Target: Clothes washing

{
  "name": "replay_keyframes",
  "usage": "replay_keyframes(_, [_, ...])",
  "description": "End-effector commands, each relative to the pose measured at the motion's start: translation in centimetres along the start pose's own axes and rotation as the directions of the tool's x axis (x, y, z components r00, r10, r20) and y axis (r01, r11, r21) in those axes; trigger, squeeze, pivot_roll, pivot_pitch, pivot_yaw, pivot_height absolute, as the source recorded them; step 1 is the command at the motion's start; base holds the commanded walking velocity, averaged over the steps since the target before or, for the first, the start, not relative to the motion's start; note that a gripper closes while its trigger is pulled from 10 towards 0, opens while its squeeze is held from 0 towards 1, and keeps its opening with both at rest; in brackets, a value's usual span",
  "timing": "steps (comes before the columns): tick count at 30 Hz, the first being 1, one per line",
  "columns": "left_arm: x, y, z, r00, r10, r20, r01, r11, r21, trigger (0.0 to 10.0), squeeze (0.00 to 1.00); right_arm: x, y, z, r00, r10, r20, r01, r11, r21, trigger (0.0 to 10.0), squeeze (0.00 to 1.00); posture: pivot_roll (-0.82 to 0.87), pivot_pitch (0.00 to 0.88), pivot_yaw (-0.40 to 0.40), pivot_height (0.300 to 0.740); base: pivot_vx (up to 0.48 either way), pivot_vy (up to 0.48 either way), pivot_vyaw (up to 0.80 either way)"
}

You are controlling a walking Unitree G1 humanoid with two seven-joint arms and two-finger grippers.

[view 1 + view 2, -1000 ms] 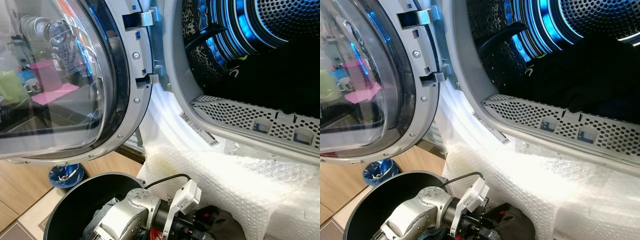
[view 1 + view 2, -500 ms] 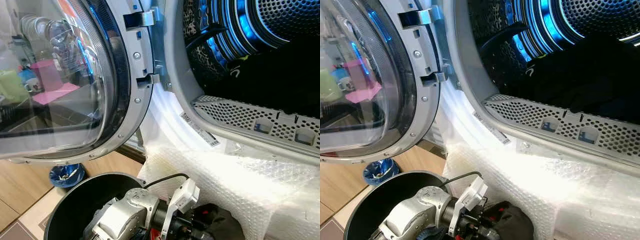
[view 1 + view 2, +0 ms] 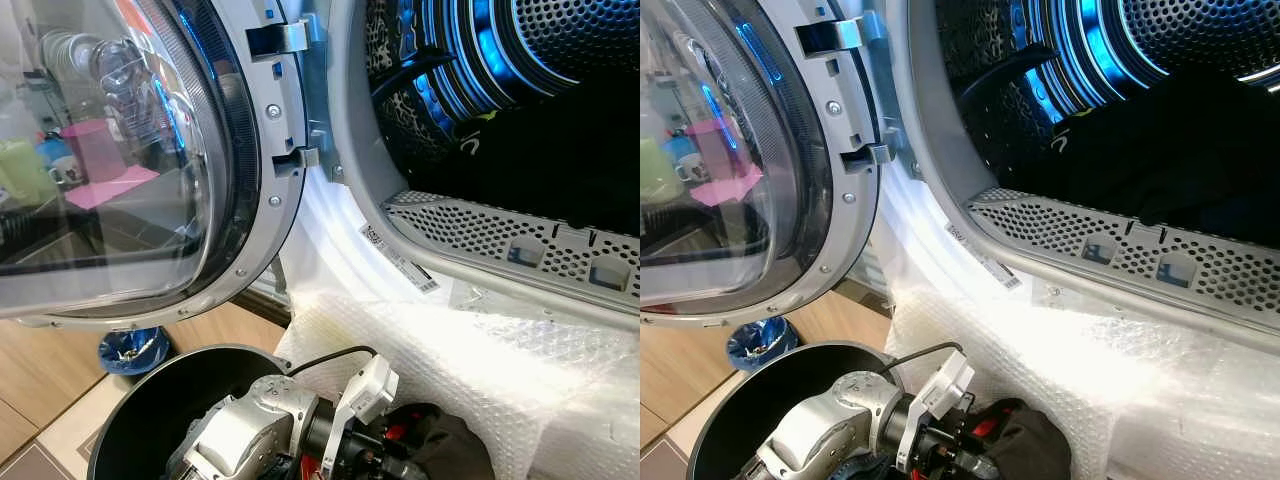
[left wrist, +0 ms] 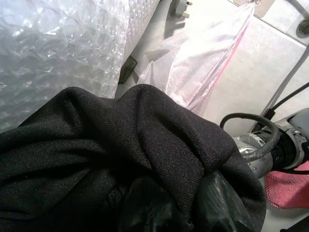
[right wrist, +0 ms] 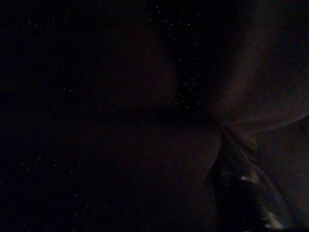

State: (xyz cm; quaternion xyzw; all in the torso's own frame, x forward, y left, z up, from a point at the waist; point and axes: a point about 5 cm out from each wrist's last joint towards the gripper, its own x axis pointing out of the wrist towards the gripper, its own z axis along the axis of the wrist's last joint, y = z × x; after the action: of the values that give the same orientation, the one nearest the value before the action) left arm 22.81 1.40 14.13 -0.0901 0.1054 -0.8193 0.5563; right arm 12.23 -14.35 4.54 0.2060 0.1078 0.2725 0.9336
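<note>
left gripper [image 4: 174,208] clamped on black garment [image 4: 120,145] | beside black bin [image 3: 150,410] | washer door [image 3: 150,150] open | right gripper state unclear

Silver left arm [image 3: 250,430], black cable [image 3: 330,356]

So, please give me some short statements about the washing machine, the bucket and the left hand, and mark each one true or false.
1. The washing machine door is closed. False: it stands wide open.
2. The left hand grips a dark garment. True.
3. Dark clothes already lie inside the drum. True.
4. The black bucket stands inside the drum. False: it stands on the floor below the open door.
5. Bubble wrap covers the machine's front below the opening. True.
</note>
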Motion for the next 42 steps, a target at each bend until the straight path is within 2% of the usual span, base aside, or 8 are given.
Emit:
replay_keyframes(1, [-0.2,-0.2,0.7,1.0,-0.014,0.0,0.014,1.0,0.027,0.0,0.0,0.2,0.4,0.4,0.999,0.021,0.042,-0.021,1.0,0.005,0.0,0.0,0.02,0.0,0.132,0.74,0.0,0.0,0.0])
replay_keyframes(20, [-1.8,-0.7,0.2,0.996,-0.008,-0.089,0.006,1.0,-0.02,0.1,0.0,-0.7,1.4,-0.1,0.991,0.13,0.042,-0.131,0.99,0.041,0.0,0.0,0.03,0.0,0.139,0.74,0.0,0.0,0.0])
replay_keyframes(21, [-1.9,-0.7,0.3,0.996,-0.007,-0.091,0.006,1.0,-0.013,1.2,0.0,-0.7,1.4,-0.1,0.991,0.131,0.039,-0.132,0.99,0.04,0.0,0.0,0.03,0.0,0.139,0.74,0.0,0.0,0.0])
replay_keyframes(23, [-2.4,-0.8,0.3,0.994,-0.013,-0.111,0.013,1.0,0.003,9.9,0.0,-0.7,1.3,-0.2,0.99,0.134,0.037,-0.136,0.99,0.039,0.0,0.0,0.03,0.0,0.139,0.74,0.0,0.0,0.0])
replay_keyframes(31, [-4.4,-1.7,0.4,0.983,-0.072,-0.168,0.056,0.993,-0.099,10.0,0.0,-0.9,1.4,-0.4,0.984,0.177,-0.001,-0.177,0.984,0.035,0.0,0.0,0.04,0.0,0.139,0.74,0.0,0.0,0.0])
replay_keyframes(32, [-4.6,-1.7,0.3,0.981,-0.075,-0.176,0.057,0.993,-0.103,10.0,0.06,-1.0,1.4,-0.5,0.983,0.182,-0.01,-0.182,0.983,0.033,0.0,0.0,0.04,0.0,0.139,0.74,0.0,0.0,0.0])
replay_keyframes(33, [-4.9,-1.8,0.3,0.98,-0.072,-0.187,0.052,0.993,-0.11,10.0,1.0,-1.1,1.4,-0.5,0.982,0.186,-0.018,-0.185,0.982,0.031,0.0,0.0,0.04,0.0,0.139,0.74,0.0,0.0,0.0])
replay_keyframes(42, [-8.2,-1.7,1.0,0.973,-0.007,-0.23,-0.024,0.991,-0.13,10.0,1.0,-1.3,1.2,-0.7,0.978,0.204,-0.046,-0.203,0.979,0.026,0.0,0.0,0.05,0.0,0.152,0.74,0.0,0.0,0.0])
